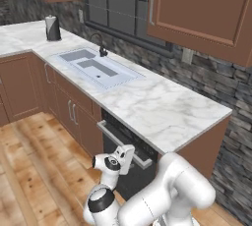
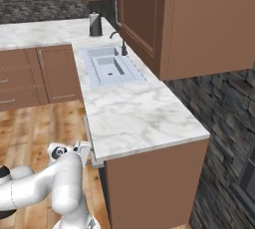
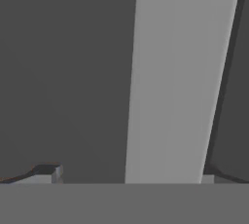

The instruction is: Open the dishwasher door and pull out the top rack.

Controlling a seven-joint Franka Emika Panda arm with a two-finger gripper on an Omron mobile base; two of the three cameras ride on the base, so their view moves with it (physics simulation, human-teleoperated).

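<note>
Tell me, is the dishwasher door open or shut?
Shut. The door stands upright under the counter, its handle up top, with no rack showing.

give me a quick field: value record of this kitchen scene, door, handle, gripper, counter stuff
dishwasher door: shut, dark panel under the counter
handle: long silver bar, close in front of the hand camera
gripper: open, at the handle, no contact visible
top rack: hidden behind the shut door
counter: white marble, sink set in it
faucet: dark, behind the sink
canister: dark, upright, far corner
</note>
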